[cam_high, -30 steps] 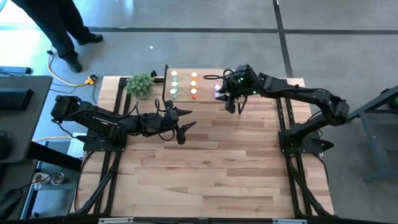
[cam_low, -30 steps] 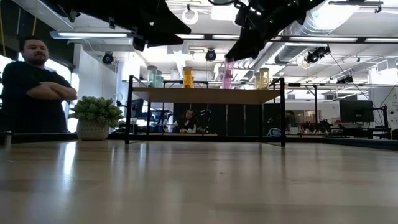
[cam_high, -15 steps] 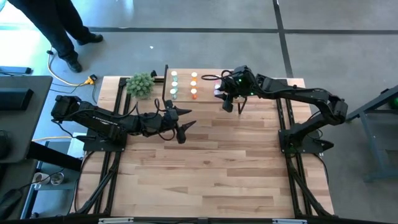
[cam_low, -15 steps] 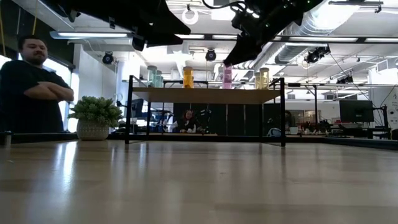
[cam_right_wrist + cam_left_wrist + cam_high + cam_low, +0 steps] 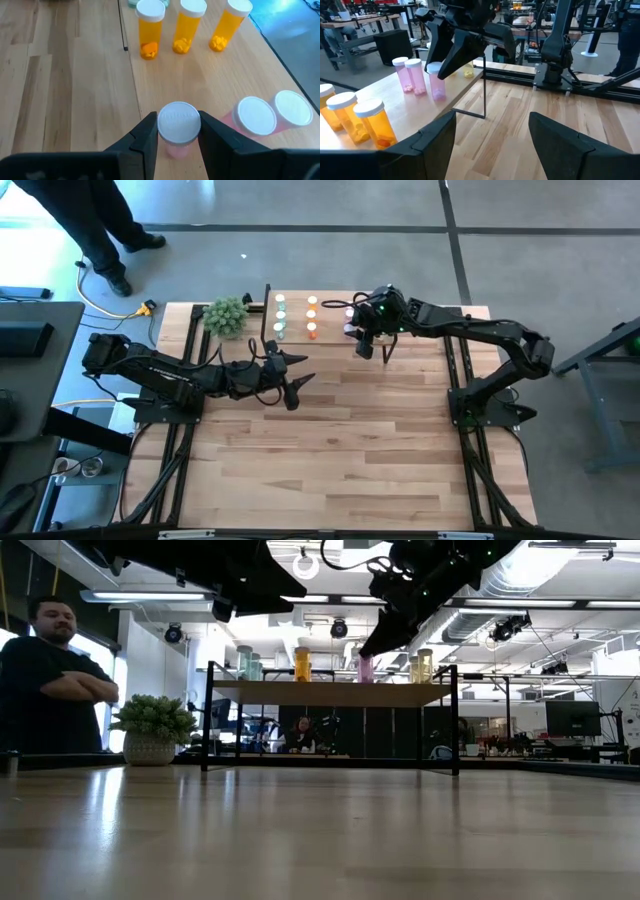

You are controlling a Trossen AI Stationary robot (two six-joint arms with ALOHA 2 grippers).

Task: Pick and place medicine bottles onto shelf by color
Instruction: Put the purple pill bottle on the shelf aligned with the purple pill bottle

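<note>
Since a second ago the right gripper (image 5: 179, 137) has slid a little further in over the shelf (image 5: 330, 323) toward the orange row; the left arm has not shifted. Its fingers are narrowed around the white cap of a pink bottle (image 5: 178, 131), one finger on each side of the cap. From the left wrist view this bottle (image 5: 437, 80) stands upright on the shelf's near edge, just beside the other two pink ones; whether its base is fully down cannot be told.

The left gripper (image 5: 295, 378) hangs wide and empty over the table, in front of the shelf and well apart from it.

These bottles look light and stiff — thin plastic with a few loose pills inside — so they probably tip easily if nudged. The ribbed cap looks like the surest place to hold: the smooth wall below likely slips more. The grip there seems sound, and letting go should be done without sideways drag, since the neighbours stand close.

Counted on the shelf:
- three orange bottles (image 5: 181, 25) in a row
- three pink, including the held one
- green ones (image 5: 280, 315) at the end near the plant (image 5: 226, 315) — their number is unclear
- at least one yellow bottle (image 5: 468, 70), mostly hidden behind the right arm

No bottle shows on the tabletop.
</note>
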